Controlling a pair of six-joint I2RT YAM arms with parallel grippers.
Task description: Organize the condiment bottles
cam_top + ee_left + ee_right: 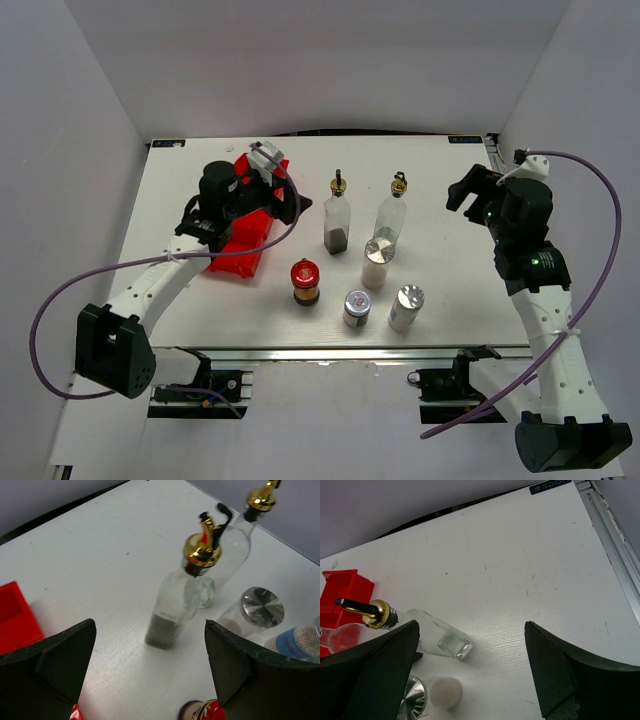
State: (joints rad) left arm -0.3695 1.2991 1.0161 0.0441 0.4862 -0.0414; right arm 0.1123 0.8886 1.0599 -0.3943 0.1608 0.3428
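straight ahead of your left gripper (148, 630), centred in the gap between its spread, empty fingers, stands the dark-filled cruet (170, 617). its long axis is upright, base on the surface (450, 270) and gold spout on top, so it meets the gripper side-on. it stands apart from the fingers, with bare surface between them and the glass. just past it from that gripper, close beside it, stands the clear cruet (232, 555).

your right gripper (471, 626) is also released and holds nothing. the clear cruet lies ahead of it and off toward its left finger, a good way out. the left arm looks clearly nearer to the dark-filled cruet, and the right arm probably has the better line on the clear one. judging by this, a level approach from the left gripper would take the dark-filled cruet across its body. the likely worry is brushing the clear cruet behind it.

count the condiment bottles:
- two cruets
- two white shakers, one shaker (377, 264) beyond the left gripper's right finger and the other shaker (406, 310) further out
- one red-lidded jar (305, 282)
- one silver-lidded jar (356, 308)

that makes six, all upright on the surface and none in the one red tray (240, 245), which lies under and behind the left gripper.
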